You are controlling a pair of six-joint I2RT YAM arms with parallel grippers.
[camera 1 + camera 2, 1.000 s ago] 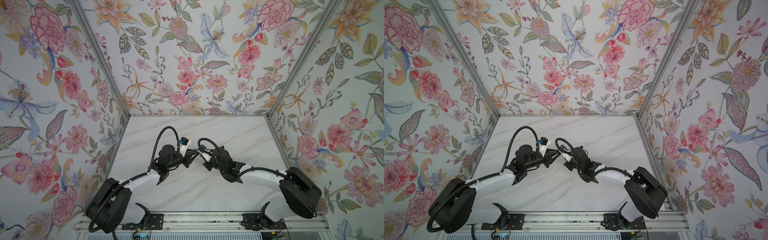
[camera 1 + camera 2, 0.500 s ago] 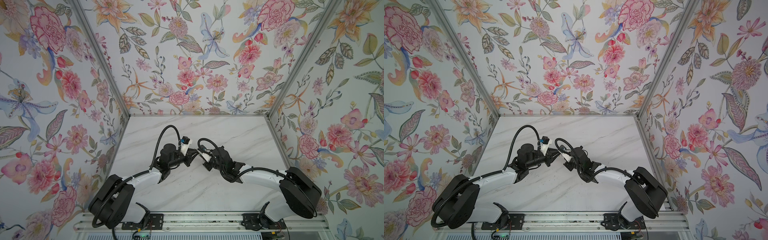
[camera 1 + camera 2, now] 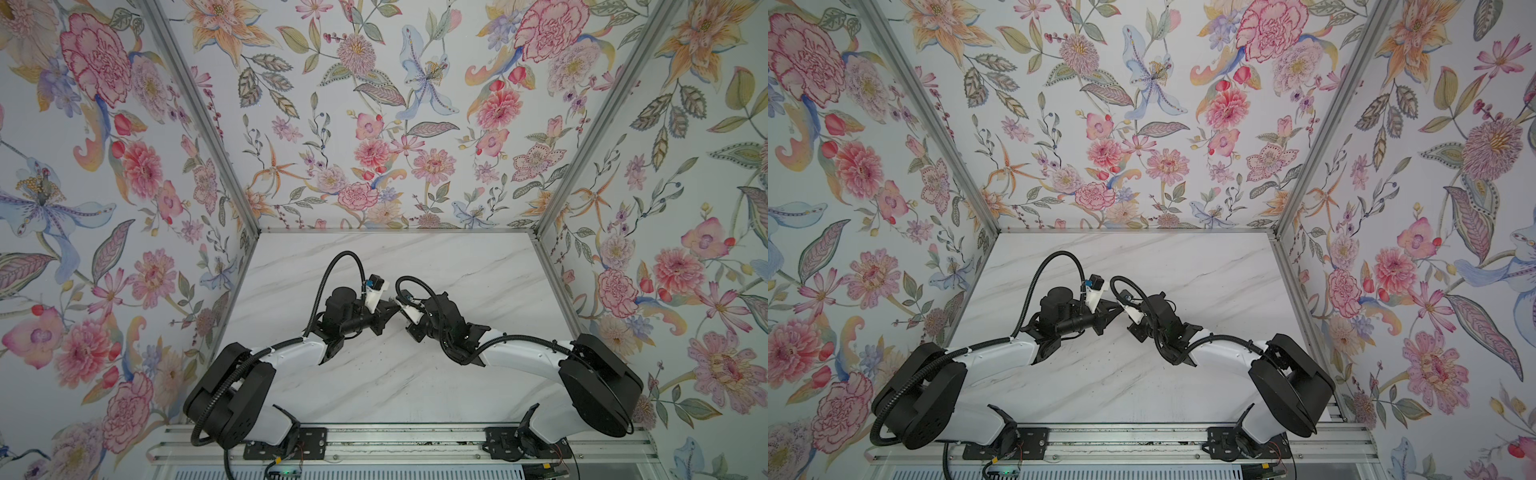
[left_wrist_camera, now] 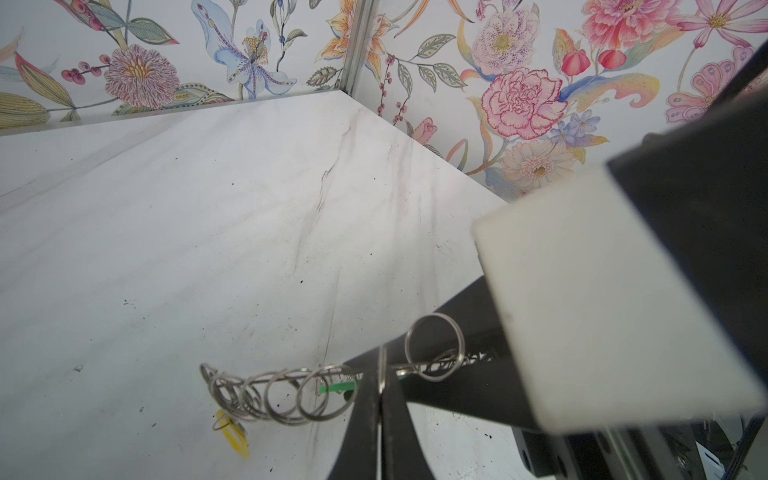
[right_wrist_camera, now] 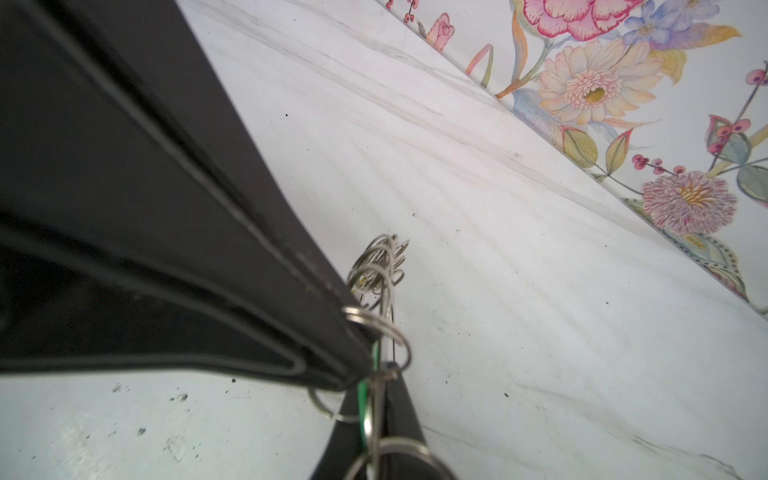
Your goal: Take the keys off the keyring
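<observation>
The right gripper (image 5: 358,353) is closed on the keyring (image 4: 270,377) rim. The left gripper (image 4: 380,387) is closed on a thin metal ring, with the green key (image 4: 336,388) beyond its fingertips; the yellow key (image 4: 236,436) hangs at the far end.

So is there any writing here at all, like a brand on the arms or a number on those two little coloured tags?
No text can be read anywhere.
Green tag: no print visible.
Yellow tag: blurred, no print to make out.
Arms: no brand, number or sign shows in both top views.
</observation>
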